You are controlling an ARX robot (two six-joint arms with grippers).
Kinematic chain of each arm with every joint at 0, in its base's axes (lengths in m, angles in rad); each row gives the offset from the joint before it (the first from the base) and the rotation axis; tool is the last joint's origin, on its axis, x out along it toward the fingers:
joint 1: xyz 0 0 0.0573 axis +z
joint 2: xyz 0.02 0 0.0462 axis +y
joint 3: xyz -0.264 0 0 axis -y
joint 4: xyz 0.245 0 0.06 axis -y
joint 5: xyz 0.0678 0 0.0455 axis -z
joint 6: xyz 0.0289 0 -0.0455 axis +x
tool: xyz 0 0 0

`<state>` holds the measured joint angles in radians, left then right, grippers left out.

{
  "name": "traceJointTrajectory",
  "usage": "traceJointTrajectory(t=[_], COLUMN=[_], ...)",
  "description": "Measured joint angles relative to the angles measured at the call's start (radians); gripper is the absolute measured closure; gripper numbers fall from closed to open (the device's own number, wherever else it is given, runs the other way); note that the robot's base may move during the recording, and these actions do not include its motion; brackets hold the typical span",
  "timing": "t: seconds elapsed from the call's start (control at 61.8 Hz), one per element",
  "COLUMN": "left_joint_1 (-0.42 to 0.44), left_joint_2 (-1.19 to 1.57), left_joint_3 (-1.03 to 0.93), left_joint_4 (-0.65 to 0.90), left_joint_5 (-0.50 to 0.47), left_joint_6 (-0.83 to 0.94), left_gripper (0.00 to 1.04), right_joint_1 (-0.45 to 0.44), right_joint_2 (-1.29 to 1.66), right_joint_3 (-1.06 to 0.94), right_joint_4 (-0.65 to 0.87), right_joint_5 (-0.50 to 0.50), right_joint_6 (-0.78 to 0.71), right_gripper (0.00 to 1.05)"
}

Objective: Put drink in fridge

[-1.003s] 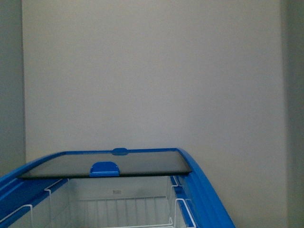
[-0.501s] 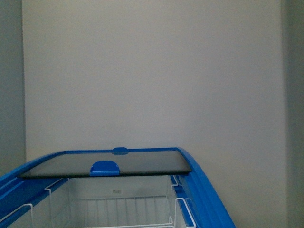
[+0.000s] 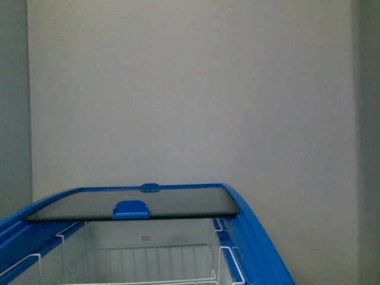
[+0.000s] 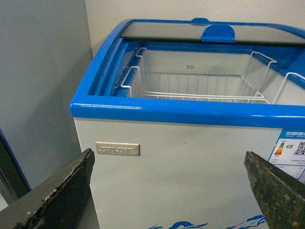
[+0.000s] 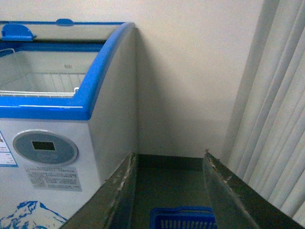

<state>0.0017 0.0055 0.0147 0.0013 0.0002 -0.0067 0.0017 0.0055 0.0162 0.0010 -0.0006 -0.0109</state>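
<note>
Left gripper (image 4: 167,191): jaws spread wide, nothing between, facing fridge (image 4: 190,157) front wall below blue rim. Right gripper (image 5: 167,195): jaws apart, empty, beside fridge's right front corner, above blue mesh basket (image 5: 183,219) on floor. Drink not visible in any view.

Fridge: white chest body, blue top rim, near half open. Glass lid (image 3: 136,205) slid over far half, blue handle (image 3: 131,209) on its near edge. White wire basket (image 4: 200,88) inside fridge. Oval grey display panel (image 5: 45,147) on fridge front, near right corner. Curtain (image 5: 276,114) right of fridge. Plain wall (image 3: 190,89) behind fridge.
</note>
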Motion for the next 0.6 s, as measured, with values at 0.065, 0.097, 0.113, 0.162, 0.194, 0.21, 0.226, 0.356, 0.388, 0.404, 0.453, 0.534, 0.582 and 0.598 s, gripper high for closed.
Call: traceJointTrajectory(t=[0.065,0.097,0.113,0.162,0.194,0.21,0.226,0.356,0.388,0.404,0.453,0.534,0.582,0.598], left_joint_1=[0.0,0.0,0.0,0.0,0.0,0.0,0.0,0.0,0.0,0.0,0.0,0.0,0.0,0.0], left_joint_2=[0.0,0.0,0.0,0.0,0.0,0.0,0.0,0.0,0.0,0.0,0.0,0.0,0.0,0.0], left_joint_3=[0.0,0.0,0.0,0.0,0.0,0.0,0.0,0.0,0.0,0.0,0.0,0.0,0.0,0.0], left_joint_4=[0.0,0.0,0.0,0.0,0.0,0.0,0.0,0.0,0.0,0.0,0.0,0.0,0.0,0.0], left_joint_5=[0.0,0.0,0.0,0.0,0.0,0.0,0.0,0.0,0.0,0.0,0.0,0.0,0.0,0.0], left_joint_6=[0.0,0.0,0.0,0.0,0.0,0.0,0.0,0.0,0.0,0.0,0.0,0.0,0.0,0.0], left_gripper=[0.08,0.08,0.08,0.08,0.08,0.08,0.08,0.08,0.08,0.08,0.08,0.08,0.08,0.08], right_joint_1=[0.0,0.0,0.0,0.0,0.0,0.0,0.0,0.0,0.0,0.0,0.0,0.0,0.0,0.0], right_joint_2=[0.0,0.0,0.0,0.0,0.0,0.0,0.0,0.0,0.0,0.0,0.0,0.0,0.0,0.0], right_joint_3=[0.0,0.0,0.0,0.0,0.0,0.0,0.0,0.0,0.0,0.0,0.0,0.0,0.0,0.0], right_joint_4=[0.0,0.0,0.0,0.0,0.0,0.0,0.0,0.0,0.0,0.0,0.0,0.0,0.0,0.0], right_joint_5=[0.0,0.0,0.0,0.0,0.0,0.0,0.0,0.0,0.0,0.0,0.0,0.0,0.0,0.0], right_joint_6=[0.0,0.0,0.0,0.0,0.0,0.0,0.0,0.0,0.0,0.0,0.0,0.0,0.0,0.0], right_gripper=[0.47,0.42,0.4,0.3,0.23,0.2,0.17,0.07,0.07,0.07,0.07,0.07,0.07,0.07])
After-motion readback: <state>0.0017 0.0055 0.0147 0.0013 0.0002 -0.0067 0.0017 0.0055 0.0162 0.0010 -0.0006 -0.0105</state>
